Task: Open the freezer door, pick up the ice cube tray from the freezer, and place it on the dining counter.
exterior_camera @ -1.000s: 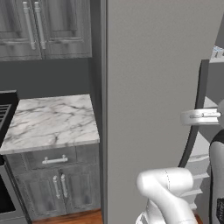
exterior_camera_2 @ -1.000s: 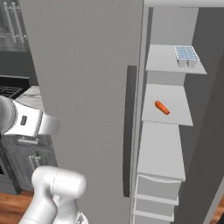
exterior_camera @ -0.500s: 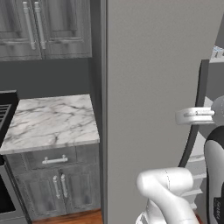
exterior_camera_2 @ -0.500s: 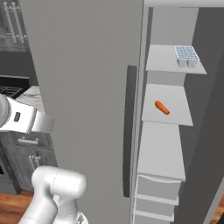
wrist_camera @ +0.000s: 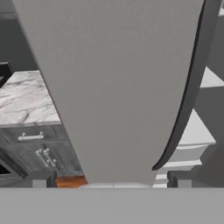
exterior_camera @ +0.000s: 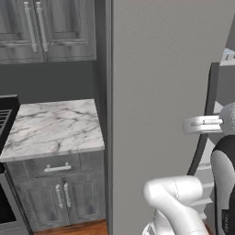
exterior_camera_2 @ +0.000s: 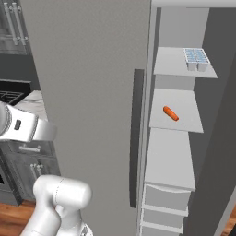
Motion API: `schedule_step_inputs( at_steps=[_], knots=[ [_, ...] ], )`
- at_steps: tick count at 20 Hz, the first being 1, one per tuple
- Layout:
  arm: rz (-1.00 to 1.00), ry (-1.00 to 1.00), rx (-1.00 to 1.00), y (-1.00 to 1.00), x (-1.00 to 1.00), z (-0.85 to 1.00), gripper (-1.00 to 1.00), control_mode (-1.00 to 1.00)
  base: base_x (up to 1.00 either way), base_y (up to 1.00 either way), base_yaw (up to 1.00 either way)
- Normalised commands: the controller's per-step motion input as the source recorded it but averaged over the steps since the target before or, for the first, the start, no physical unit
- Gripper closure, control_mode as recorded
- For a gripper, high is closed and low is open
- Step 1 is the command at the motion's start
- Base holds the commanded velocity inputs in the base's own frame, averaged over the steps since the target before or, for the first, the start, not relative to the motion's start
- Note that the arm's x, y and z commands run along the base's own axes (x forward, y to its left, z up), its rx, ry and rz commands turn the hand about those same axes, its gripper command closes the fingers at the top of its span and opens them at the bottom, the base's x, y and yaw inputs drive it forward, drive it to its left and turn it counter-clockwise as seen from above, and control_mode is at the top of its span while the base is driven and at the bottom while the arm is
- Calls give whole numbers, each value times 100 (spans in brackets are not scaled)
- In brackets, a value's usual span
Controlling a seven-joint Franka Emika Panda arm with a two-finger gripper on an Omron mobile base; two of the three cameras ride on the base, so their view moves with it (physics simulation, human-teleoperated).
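Room: a grey kitchen; a marble-topped cabinet with one drawer stood left of the freezer, dark wall cupboards above it.
Door beside the open freezer: stood closed, its flat grey panel close in front of the cameras, its long dark handle at the edge beside the opening.
Shelves: white shelves lay exposed right of the door.
Ice cube tray: sat on the top shelf, near its right front edge.
Orange item: lay on the shelf below.
Tool: spread wide, holding nothing, facing the door panel.
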Motion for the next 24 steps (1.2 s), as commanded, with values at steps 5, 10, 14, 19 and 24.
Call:
schedule_step_inputs(
  at_steps=[5,10,14,19,24],
  knots=[
    [0,0,-2,0,0,-11,-100,-100,0,0,0],
    [0,0,0,0,0,-4,-100,100,0,0,0],
    [0,0,0,0,0,0,-100,100,0,-17,0],
    [0,0,0,0,0,0,-100,100,0,-44,-1],
    [0,0,0,0,0,0,-100,100,0,-47,-3]
  ],
)
